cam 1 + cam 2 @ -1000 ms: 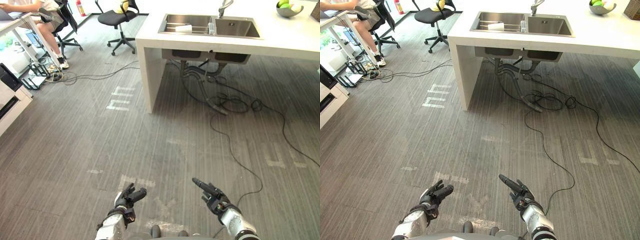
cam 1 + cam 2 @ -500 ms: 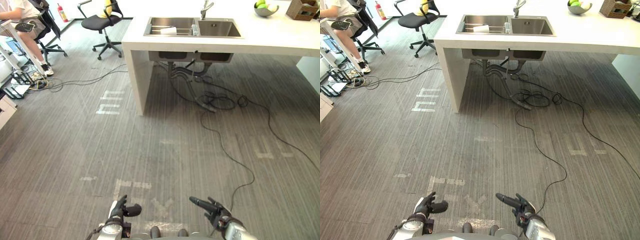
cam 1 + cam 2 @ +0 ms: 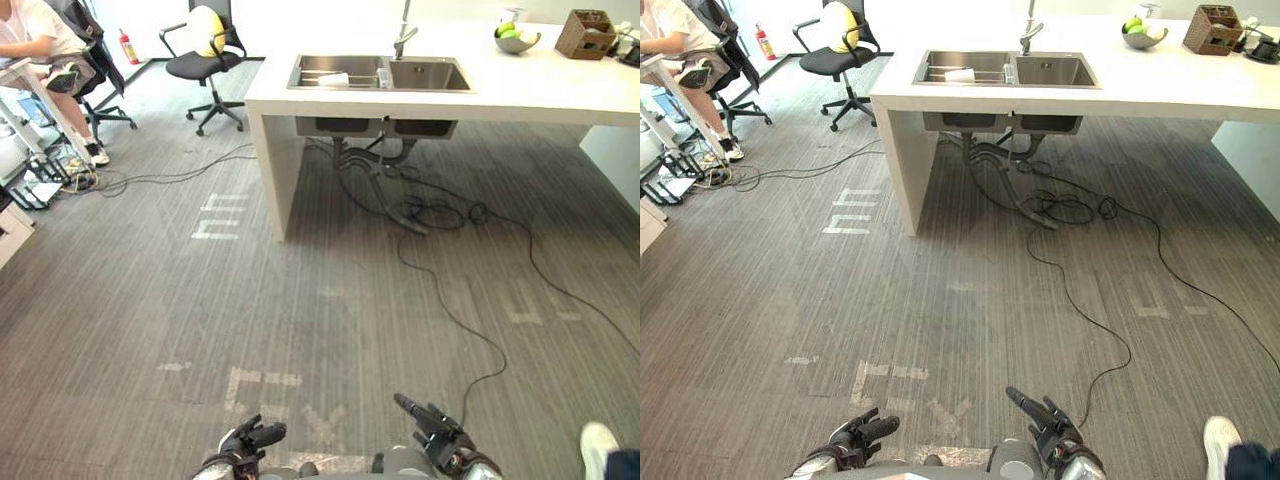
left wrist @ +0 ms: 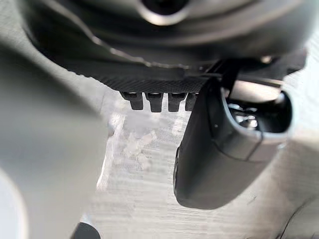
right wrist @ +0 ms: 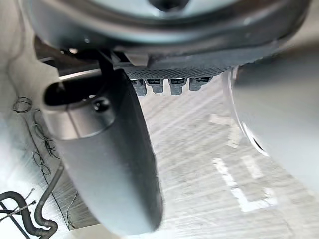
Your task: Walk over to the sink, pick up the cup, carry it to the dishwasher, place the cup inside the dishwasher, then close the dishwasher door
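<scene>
A white cup [image 3: 335,78] lies on its side in the left basin of a steel double sink [image 3: 425,75], set in a white counter [image 3: 560,90] far ahead of me. Both my hands hang low over the grey floor, far from the sink. My left hand [image 3: 247,439] is open and holds nothing; in the left wrist view its thumb [image 4: 214,149] stands out over bare floor. My right hand [image 3: 437,436] is also open and empty, with its fingers stretched forward and its thumb [image 5: 109,154] over the floor.
Black cables [image 3: 440,212] loop on the floor under the sink. An office chair [image 3: 203,58] stands at the back left, near a person seated at a desk [image 3: 35,35]. A fruit bowl [image 3: 516,38] and a brown basket [image 3: 585,33] sit on the counter. A person's white shoe [image 3: 598,446] is at the lower right.
The camera has shifted, so more of the counter's right end shows. Both hands sit lower in the picture, still open. A white shoe has come in at the lower right.
</scene>
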Controlling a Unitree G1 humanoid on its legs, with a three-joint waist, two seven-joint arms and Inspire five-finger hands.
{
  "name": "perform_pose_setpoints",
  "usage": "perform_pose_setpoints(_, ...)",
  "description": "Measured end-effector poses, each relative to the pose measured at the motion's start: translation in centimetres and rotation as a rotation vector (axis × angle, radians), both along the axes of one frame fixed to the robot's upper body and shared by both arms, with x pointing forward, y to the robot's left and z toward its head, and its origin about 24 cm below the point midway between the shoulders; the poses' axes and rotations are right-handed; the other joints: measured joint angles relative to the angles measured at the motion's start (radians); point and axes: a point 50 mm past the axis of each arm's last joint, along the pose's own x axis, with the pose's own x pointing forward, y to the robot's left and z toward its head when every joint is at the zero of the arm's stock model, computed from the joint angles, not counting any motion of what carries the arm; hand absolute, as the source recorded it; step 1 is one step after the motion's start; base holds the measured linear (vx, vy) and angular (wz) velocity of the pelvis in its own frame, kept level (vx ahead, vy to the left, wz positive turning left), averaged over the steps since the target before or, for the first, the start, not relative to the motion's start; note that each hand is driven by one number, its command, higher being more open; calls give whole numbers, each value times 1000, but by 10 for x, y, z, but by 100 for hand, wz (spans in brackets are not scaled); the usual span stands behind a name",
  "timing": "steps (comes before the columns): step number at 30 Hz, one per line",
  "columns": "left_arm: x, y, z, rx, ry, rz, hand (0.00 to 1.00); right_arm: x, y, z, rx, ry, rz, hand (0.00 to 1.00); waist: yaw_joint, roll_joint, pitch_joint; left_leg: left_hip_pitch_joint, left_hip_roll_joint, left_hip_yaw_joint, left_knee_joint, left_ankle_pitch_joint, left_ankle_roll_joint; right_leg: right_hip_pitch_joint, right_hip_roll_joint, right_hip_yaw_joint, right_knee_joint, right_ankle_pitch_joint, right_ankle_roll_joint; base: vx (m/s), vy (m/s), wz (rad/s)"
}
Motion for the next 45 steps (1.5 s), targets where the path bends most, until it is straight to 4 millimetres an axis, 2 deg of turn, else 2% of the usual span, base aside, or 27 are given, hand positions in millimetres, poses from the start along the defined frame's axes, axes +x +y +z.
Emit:
perform_pose_setpoints(2,5,3,2,-24,-2,20,100,10,1,3,-1,-13,-4,100,-4,-10,33,61,9,-22,-12,7,-2,-9,-1,24,91,30,-2,109,-122,21)
perform_pose_setpoints(3,6,3,2,-29,-1,24,100,11,2,3,5,-19,-12,100,-6,-5,35,68,16,-31,-9,6,-4,-7,12,35,75,-12,8,117,-149,25)
perform_pose_setpoints(4,11,1,4,-40,-15,33,100,17,5,5,7,-30,-7,100,-9,2,40,69,36,-37,-2,-3,-13,-11,44,63,-31,-81,22,121,-176,24)
perform_pose_setpoints(6,22,-2,8,-49,-43,48,100,30,16,10,-5,-62,19,100,-7,1,50,67,63,-47,15,-22,-33,-19,76,95,-217,-75,39,128,-186,15)
perform_pose_setpoints(9,30,-3,14,-47,-78,93,100,41,34,18,-2,-97,-3,100,-2,-30,54,67,75,-57,67,-80,-80,-11,64,125,-532,59,87,197,-248,7)
perform_pose_setpoints(10,31,-6,16,-52,-86,102,100,42,34,19,-7,-103,-16,100,-1,-44,55,77,75,-57,92,-106,-105,6,51,97,-545,180,88,193,-225,6)
perform_pose_setpoints(11,31,-10,16,-58,-86,93,100,42,32,20,-13,-105,-24,100,-2,-33,56,79,84,-60,104,-114,-117,6,58,83,-529,176,61,261,-255,7)
perform_pose_setpoints(12,29,-17,16,-78,-88,80,100,42,27,22,-26,-109,-41,100,-5,-17,55,79,109,-63,116,-132,-136,-4,76,73,-489,144,18,247,-208,12)
perform_pose_setpoints(14,31,-24,17,-103,-93,74,100,35,20,21,-33,-102,-76,100,-11,1,54,84,139,-78,121,-158,-158,-27,88,49,-402,66,-4,254,-216,19)
perform_pose_setpoints(18,21,-29,12,-103,-81,69,100,10,2,14,-65,-41,-87,100,-30,38,9,81,178,-84,159,-228,-132,-86,102,25,-260,-94,-32,264,-149,9)
perform_pose_setpoints(21,25,-35,14,-111,-149,89,100,-4,-15,11,-117,6,-42,100,-32,73,6,-130,231,-42,631,-131,-193,-37,105,19,-263,-130,-37,438,-151,4)
perform_pose_setpoints(22,25,-37,16,-106,-185,105,100,-9,-20,11,-135,19,-9,100,-32,103,1,-230,279,-45,855,4,-198,18,130,21,-295,-144,-54,446,-97,-17)
perform_pose_setpoints(24,29,-36,23,-101,-258,131,100,-7,-24,12,-148,11,24,100,-25,128,9,-397,278,-88,1160,-17,-188,125,163,30,-368,-155,-68,476,-58,-28)
perform_pose_setpoints(26,35,-34,37,-101,-355,167,100,2,-21,14,-142,-8,49,100,-2,122,18,-507,207,-76,1169,-60,-181,224,171,65,-454,-151,-63,472,-17,-51)
perform_pose_setpoints(28,43,-32,53,-98,-448,179,100,11,-15,16,-139,-25,90,100,28,110,26,-549,162,-21,940,-68,-166,289,170,98,-511,-150,-62,480,19,-65)
perform_pose_setpoints(30,50,-33,68,-99,-530,193,100,17,-10,17,-140,-31,126,100,40,111,27,-527,106,-15,525,-32,-173,332,172,115,-546,-151,-60,484,48,-57)
perform_pose_setpoints(31,55,-34,75,-99,-573,205,100,17,-10,16,-139,-28,131,100,54,117,28,-475,80,-22,245,114,-172,365,179,134,-550,-167,-36,515,113,-62)
perform_pose_setpoints(32,56,-35,82,-96,-607,221,100,10,-9,13,-129,-8,132,100,60,146,29,-416,93,-27,87,354,-153,418,213,157,-549,-198,-3,513,149,-59)
perform_pose_setpoints(33,56,-33,85,-88,-629,228,100,4,-6,10,-114,12,125,100,61,160,28,-393,104,-18,92,376,-50,452,229,160,-548,-226,2,454,171,4)
perform_pose_setpoints(34,69,-30,94,-75,-675,219,100,-1,0,5,-83,36,103,100,43,109,38,-389,58,-7,124,300,4,483,198,147,-545,-250,3,369,167,53)
perform_pose_setpoints(35,85,-33,108,-89,-746,220,100,-4,-4,3,-79,52,97,100,45,97,47,-410,39,-5,149,259,17,485,181,143,-542,-243,13,332,144,64)
perform_pose_setpoints(38,96,-32,129,-110,-849,247,100,-15,-12,-3,-70,114,39,100,63,96,50,-428,23,0,215,176,23,482,156,145,-507,-215,35,251,104,11)
perform_pose_setpoints(39,98,-31,136,-116,-886,257,100,-25,-15,-7,-62,149,1,100,71,96,46,-418,11,7,237,143,23,454,137,145,-415,-206,44,238,102,-4)
perform_pose_setpoints(41,100,-29,139,-107,-905,266,100,-41,-19,-11,-57,202,-55,100,84,62,27,-372,-31,43,187,118,9,326,56,159,-161,-166,69,323,93,-5)
perform_pose_setpoints(42,99,-27,138,-80,-892,263,100,-51,-26,-11,-71,221,-81,100,79,64,6,-353,-68,51,212,69,58,208,-6,184,89,-46,187,375,50,7)
perform_pose_setpoints(43,98,-26,136,-73,-880,265,100,-55,-27,-11,-73,227,-92,100,68,54,5,-331,-84,47,191,64,65,177,-23,193,145,30,212,484,72,11)
perform_pose_setpoints(45,93,-23,133,-51,-856,286,100,-63,-26,-13,-84,241,-96,100,42,71,-10,-275,-96,29,133,63,70,113,-46,192,252,160,191,368,104,7)
